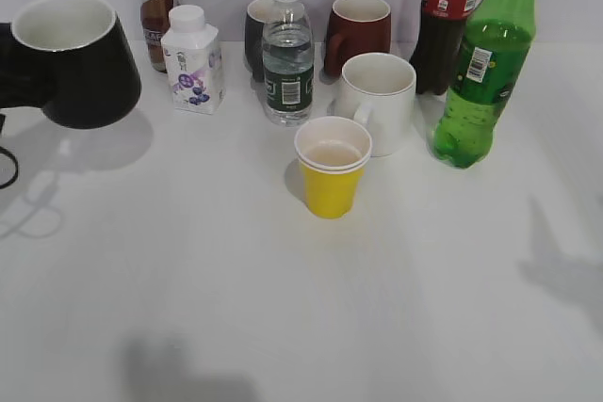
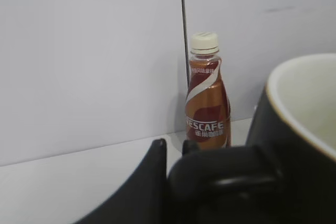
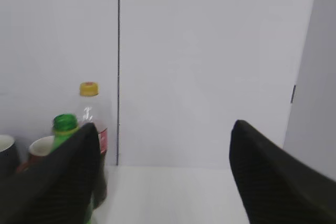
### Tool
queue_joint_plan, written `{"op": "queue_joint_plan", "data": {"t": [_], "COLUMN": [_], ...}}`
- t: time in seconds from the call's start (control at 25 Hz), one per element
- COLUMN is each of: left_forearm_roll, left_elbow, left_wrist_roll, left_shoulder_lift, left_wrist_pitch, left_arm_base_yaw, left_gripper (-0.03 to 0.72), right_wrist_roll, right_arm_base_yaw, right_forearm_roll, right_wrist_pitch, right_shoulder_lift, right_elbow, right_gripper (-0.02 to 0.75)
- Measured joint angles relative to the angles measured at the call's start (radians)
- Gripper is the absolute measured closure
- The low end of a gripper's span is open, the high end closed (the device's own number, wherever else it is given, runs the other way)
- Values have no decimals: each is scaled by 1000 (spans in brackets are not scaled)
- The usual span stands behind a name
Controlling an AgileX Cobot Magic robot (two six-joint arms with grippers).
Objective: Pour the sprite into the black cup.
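The wide black ceramic mug with a white inside (image 1: 75,61) sits at the upper left of the exterior view, raised off the white table (image 1: 188,261) and tilted a little, its shadow thrown below it; the left gripper (image 2: 210,182) is pinching its loop handle, as the left wrist view shows at lower centre, with a brown coffee bottle (image 2: 207,103) standing behind; the tall translucent green plastic soda bottle (image 1: 485,63) stands upright at the upper right of the exterior view, its green cap still on, just beside a dark cola bottle with a red label (image 1: 448,25); the right gripper (image 3: 163,177) hangs with its two fingers spread wide and nothing between them, the green neck showing at the lower left of its view; by my reading the cup is in hand and the bottle not yet grasped; the next move calls for the right arm to close on the green bottle's body without knocking the cola bottle or the white mug (image 1: 379,101), then tip it over the mug's mouth
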Motion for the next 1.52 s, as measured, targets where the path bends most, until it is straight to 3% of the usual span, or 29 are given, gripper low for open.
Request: {"op": "queue_joint_plan", "data": {"t": [0.12,0.36,0.48,0.64,0.84,1.04,1.32,1.52], "left_forearm_roll": [2,4,4,20,59,89,136,155], "left_elbow": [42,87,87,87,87,87,87,87], "left_wrist_roll": [0,0,1,1,1,1,1,1], "left_shoulder_lift": [-48,-77,-78,-78,-78,-78,-78,-78], "left_wrist_pitch": [3,13,13,13,13,14,60,78], "left_arm_base_yaw": [0,0,0,0,0,0,-1,-39], "left_gripper": [627,627,627,627,627,628,628,629], "right_wrist_roll": [-1,86,226,322,257,237,284,284], "right_arm_base_yaw": [0,-1,17,107,208,223,223,223], "right_forearm_roll": [0,-17,-102,-228,-268,-300,-301,-301], "right_wrist_pitch": [-164,-293,-429,-579,-662,-920,-958,-936], "right_shoulder_lift": [163,462,595,772,980,1140,1257,1338], "right_elbow": [9,21,81,143,149,144,48,-82], "right_gripper": [164,164,173,195,199,98,66,66]}}
